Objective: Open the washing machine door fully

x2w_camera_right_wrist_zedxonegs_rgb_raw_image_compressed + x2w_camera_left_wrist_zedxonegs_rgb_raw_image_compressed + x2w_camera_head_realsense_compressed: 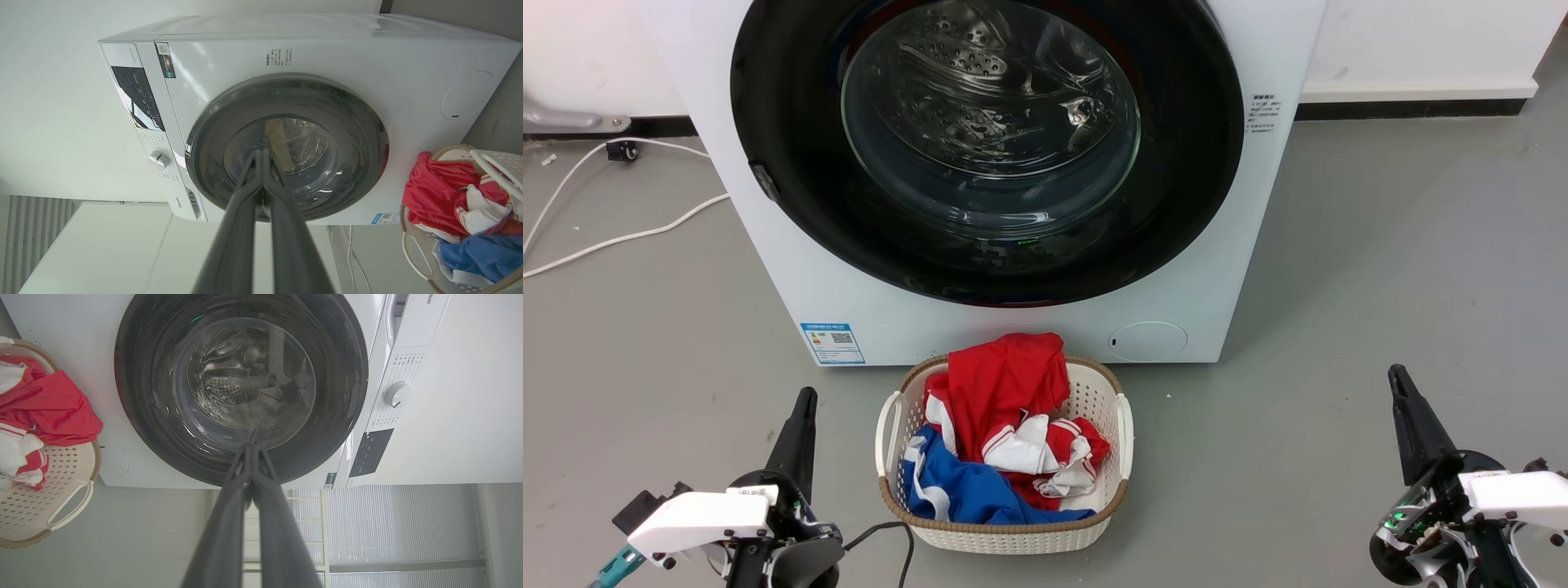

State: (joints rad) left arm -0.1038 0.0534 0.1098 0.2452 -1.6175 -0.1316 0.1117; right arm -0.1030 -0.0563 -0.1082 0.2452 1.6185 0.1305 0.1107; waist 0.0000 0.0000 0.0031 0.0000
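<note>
Front-loading washing machine [1013, 327] seen from the head camera, standing on a grey floor [1339, 327] against a white wall. The washing machine door [988, 139], a glossy black disc with a clear glass bowl at its centre, lies closed and flush with the white front panel, and the perforated steel drum shows through the glass. Low on the panel are a blue sticker [833, 343] at the left and a round flap [1147, 340] at the right.

A cream laundry basket [886, 425] sits on the floor just in front of the machine, holding red, white and blue clothes [1005, 384]. A white cable [621, 237] runs across the floor to the left of the machine.

The left gripper [805, 404] hangs at the lower left, beside the basket, and the right gripper [1398, 384] at the lower right. Both are well apart from the door. In each wrist view, the arm's own dark fingers [220, 539] [233, 245] meet at the tips, pressed together and empty, and point toward the door.
</note>
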